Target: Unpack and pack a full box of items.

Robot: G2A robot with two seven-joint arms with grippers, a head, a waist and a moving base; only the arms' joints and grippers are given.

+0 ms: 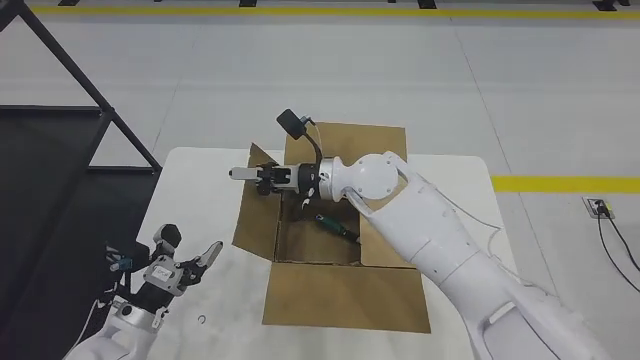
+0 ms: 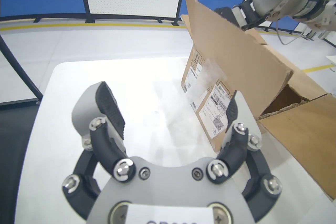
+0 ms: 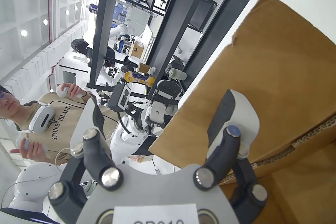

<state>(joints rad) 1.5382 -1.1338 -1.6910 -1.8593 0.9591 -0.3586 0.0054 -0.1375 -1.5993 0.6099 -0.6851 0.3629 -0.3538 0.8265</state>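
Note:
An open cardboard box (image 1: 345, 295) stands in the middle of the white table (image 1: 200, 180), its flaps spread. Inside lies a dark item with green on it (image 1: 335, 225); the remaining contents are hidden. My right gripper (image 1: 245, 173) hovers at the top edge of the box's left flap (image 1: 258, 210). It is open and holds nothing. My left gripper (image 2: 170, 107) is open and holds nothing, low over the table's near left part (image 1: 185, 260). The labelled side of the box (image 2: 210, 104) is just ahead of it.
A black metal frame (image 1: 60, 160) stands off the table's left edge. Bare tabletop (image 2: 118, 72) lies between the left gripper and the box. The right arm (image 1: 430, 230) crosses over the box from the near right.

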